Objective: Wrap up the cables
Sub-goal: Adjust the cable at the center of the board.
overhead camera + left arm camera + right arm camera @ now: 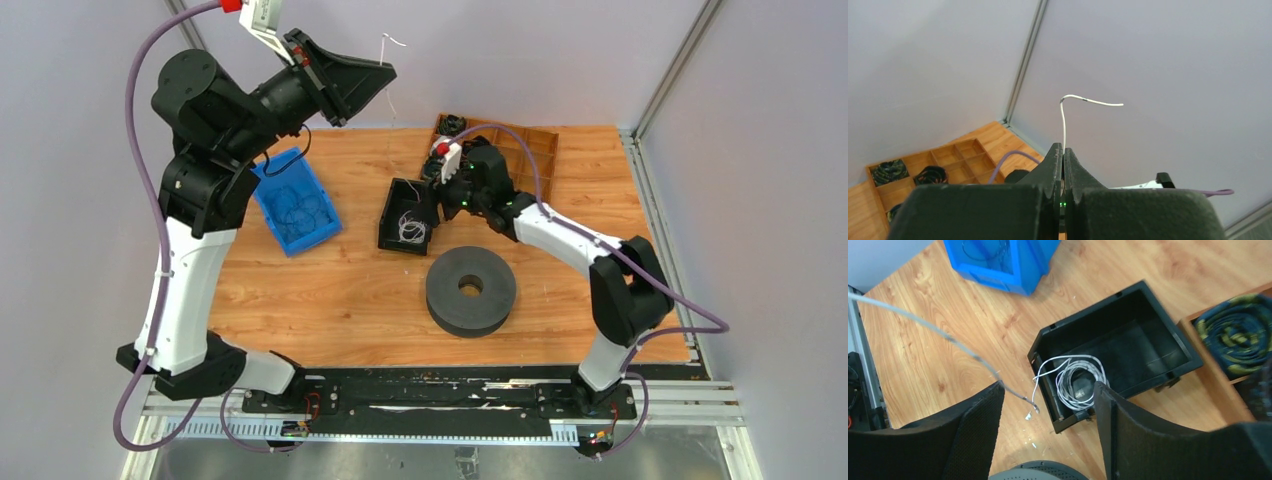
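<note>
A: Where is the white wire (pixel 1077 381), and how many?

B: One only. Loose loops lying in the near end of a black bin (pixel 392 215), about mid-tabletop (pixel 330 290), toward the far edge. One strand rising steeply from the loops to the left tool (pixel 1063 150).

A: State of that tool?

B: Clenched on the wire's free end, held high over the far-left part of the tabletop. Short bent tip poking out past the fingers.

A: And the right tool (pixel 1048 387)?

B: Released, jaws wide, grasping nothing. Hovering right above the black bin, loops just below, nearer its right finger. Raised strand crossing toward its left finger. Judged the nearer arm for the loops. Long axis of the strand running up and to the left, away from it.

A: Everything else, counted?

B: One blue bin (pixel 298 205) toward the left edge. One divided wooden tray (pixel 530 145) at the far-right corner, holding black-and-green coiled bundles (pixel 888 171), at least two. One dark grey ring (pixel 470 288) nearer the near edge.
</note>
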`<state>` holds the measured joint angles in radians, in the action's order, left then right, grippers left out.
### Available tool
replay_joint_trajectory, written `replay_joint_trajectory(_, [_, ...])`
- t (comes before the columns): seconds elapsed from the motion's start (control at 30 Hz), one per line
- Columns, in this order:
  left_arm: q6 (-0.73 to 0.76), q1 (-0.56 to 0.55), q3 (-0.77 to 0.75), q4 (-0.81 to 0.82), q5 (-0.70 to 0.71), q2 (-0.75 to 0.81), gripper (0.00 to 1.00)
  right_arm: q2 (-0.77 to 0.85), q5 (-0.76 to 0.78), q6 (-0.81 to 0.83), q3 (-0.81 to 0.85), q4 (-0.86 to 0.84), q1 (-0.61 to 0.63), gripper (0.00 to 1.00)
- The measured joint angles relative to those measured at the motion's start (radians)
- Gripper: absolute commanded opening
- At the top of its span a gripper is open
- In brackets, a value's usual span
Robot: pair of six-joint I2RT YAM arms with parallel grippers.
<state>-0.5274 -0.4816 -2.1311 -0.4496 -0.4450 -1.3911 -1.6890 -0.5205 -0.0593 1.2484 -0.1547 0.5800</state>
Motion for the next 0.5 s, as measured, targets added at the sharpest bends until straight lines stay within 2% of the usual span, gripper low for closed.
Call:
replay_joint_trajectory(0.13, [-0.002, 0.004, -0.016, -0.009, -0.006, 0.018, 0.0, -0.083, -0.003, -0.004, 0.013, 0.006, 0.02, 0.43])
replay_joint_trajectory(0.2, [-0.01, 0.019, -0.027, -0.011, -0.02, 0.032, 0.0, -0.126, -0.006, -0.01, 0.038, 0.019, 0.024, 0.26])
replay_joint_trajectory(0.27, [-0.024, 0.051, -0.042, -0.014, -0.038, 0.047, 0.0, -0.158, -0.008, -0.01, 0.074, 0.043, 0.026, 0.13])
replay_joint_trajectory(0.43, [-0.027, 0.109, -0.089, -0.035, -0.047, 0.091, 0.0, -0.173, -0.017, -0.001, 0.203, 0.129, 0.016, 0.01])
replay_joint_trajectory(0.5, [-0.006, 0.112, -0.116, -0.06, -0.036, 0.107, 0.0, -0.153, -0.031, 0.001, 0.248, 0.149, 0.0, 0.01])
